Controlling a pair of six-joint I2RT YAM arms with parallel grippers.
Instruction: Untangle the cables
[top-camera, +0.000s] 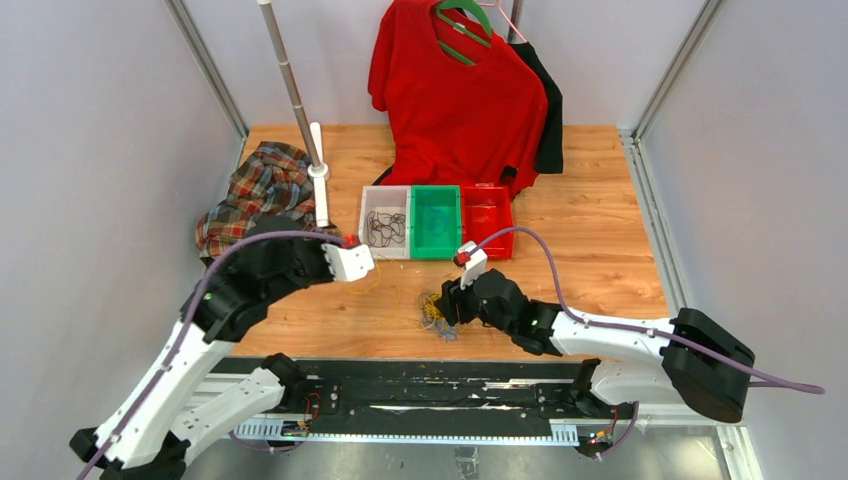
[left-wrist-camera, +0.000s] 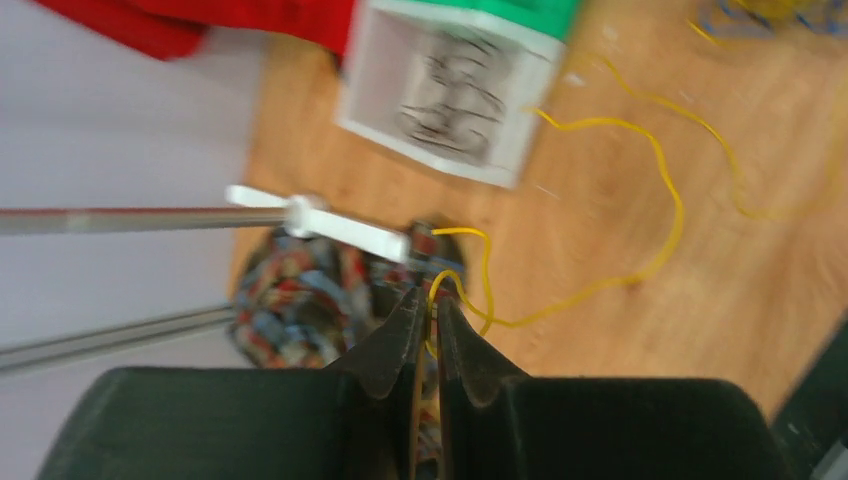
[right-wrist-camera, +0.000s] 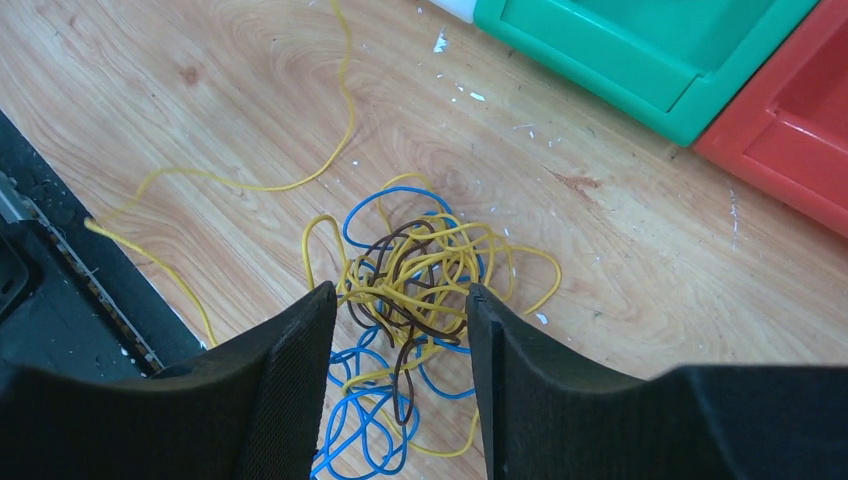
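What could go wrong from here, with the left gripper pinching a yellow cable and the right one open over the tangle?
1. The left gripper is shut on a yellow cable that trails toward the tangle; pulling on it may tighten the tangle or drag it whole.
2. The right gripper straddles yellow, blue and brown loops together, so closing may clamp several cords at once.
3. The yellow cable passes near the white bin and might snag its corner.

No text, label, brand or number can be read anywhere — not on any surface.
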